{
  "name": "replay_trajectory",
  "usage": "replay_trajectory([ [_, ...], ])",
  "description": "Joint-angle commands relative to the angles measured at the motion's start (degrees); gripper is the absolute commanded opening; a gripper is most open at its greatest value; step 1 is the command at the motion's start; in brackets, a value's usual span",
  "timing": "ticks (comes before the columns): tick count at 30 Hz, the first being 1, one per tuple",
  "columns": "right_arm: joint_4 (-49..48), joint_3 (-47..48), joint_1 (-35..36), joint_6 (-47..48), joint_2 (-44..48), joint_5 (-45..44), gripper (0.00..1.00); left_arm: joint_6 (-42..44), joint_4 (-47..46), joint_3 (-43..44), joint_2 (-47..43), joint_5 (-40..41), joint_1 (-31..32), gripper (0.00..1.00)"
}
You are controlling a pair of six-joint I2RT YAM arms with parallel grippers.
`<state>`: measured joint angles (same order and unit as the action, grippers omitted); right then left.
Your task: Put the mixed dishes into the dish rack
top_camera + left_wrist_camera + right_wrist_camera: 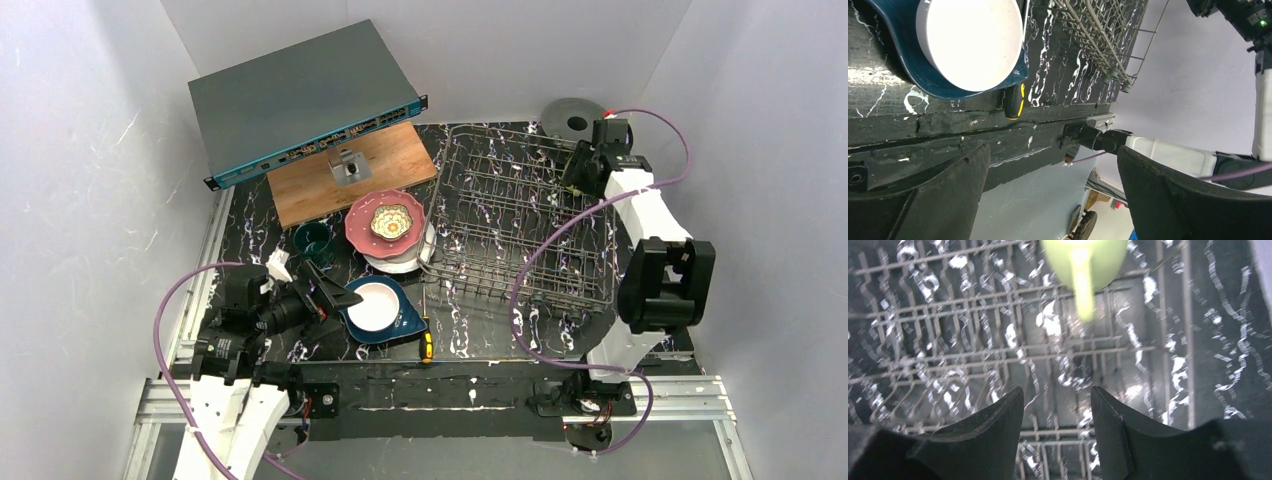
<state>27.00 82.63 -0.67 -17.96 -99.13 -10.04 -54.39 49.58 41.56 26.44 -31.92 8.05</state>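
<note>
Right gripper (1057, 391) is over the dish rack's (480, 200) 1 o'clock corner. Its jaws are partly apart with nothing between them. The pale yellow-green mug (1083, 257) sits just past the tips inside the rack, handle toward the camera. It's too blurred to tell whether it's seated on the tines. A corner slot keeps the tine rows free for plates, I'd guess.

Left gripper (1052, 150) is spread wide and empty, at 9 o'clock of the white bowl (372, 305). Probably lined up for the bowl, since it rides on the dark blue plate (400, 325) and has to come off first.

Same logic at 9 o'clock of the rack: small cream flower-shaped dish (392, 222) on the pink white-dotted plate (360, 225), on the white plate (395, 264). Unstack from the top.

Count:
- 3 plates
- 1 bowl
- 1 flower dish
- 2 mugs, with the dark teal mug (313, 240) out on the table
- 1 in the rack, 6 outside
- 1 screwdriver (426, 340), not a dish, so leave it
</note>
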Motion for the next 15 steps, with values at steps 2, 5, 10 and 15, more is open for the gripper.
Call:
replay_trajectory([
  [2, -1.08, -6.19, 5.79, -3.88, 9.15, 4.35, 0.61, 5.64, 2.91, 0.96, 1.63, 3.84, 0.2, 0.98],
  [5, -1.6, -9.51, 10.19, -3.84, 13.32, 4.94, 0.61, 10.92, 6.26, 4.58, 4.99, 8.93, 0.21, 0.98],
  [10, -3.3, -14.37, 20.73, -3.17, 20.07, 6.87, 0.61, 20.09, 8.79, 11.4, 12.36, 20.2, 0.21, 0.93],
  [15, -5.8, -20.16, 27.35, -3.54, 26.43, 9.62, 0.6, 25.8, 5.38, 15.98, 21.06, 25.79, 0.21, 0.9],
])
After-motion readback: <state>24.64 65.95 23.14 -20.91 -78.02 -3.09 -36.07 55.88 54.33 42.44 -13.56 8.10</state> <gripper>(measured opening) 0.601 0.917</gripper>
